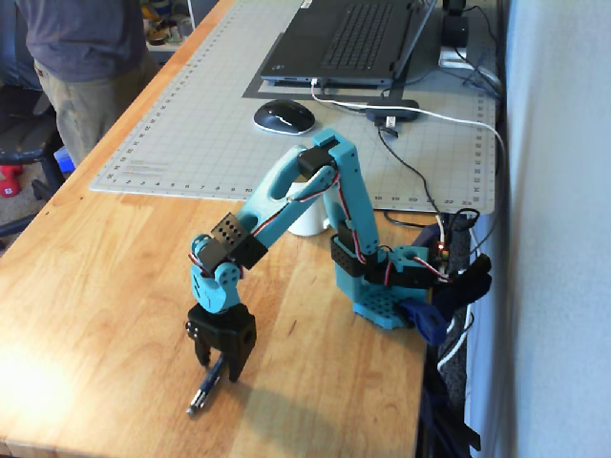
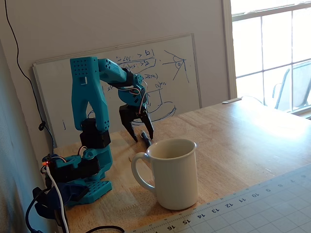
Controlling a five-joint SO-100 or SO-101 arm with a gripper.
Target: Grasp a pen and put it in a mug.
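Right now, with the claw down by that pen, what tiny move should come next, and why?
Probably closing the fingers. In a fixed view the gripper hangs open right over the upper end of the pen, which lies flat on the wooden table. The pen doesn't look gripped yet, and the mug stands empty behind the arm, so a firm grip seems needed before lifting.

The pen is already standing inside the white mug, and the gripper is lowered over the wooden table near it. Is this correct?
Not quite. The pen is not in the mug; it lies on the wooden table, at the gripper, whose open jaws reach down around its upper end. A fixed view shows this, and the mug stands apart with nothing sticking out. The rest is right.
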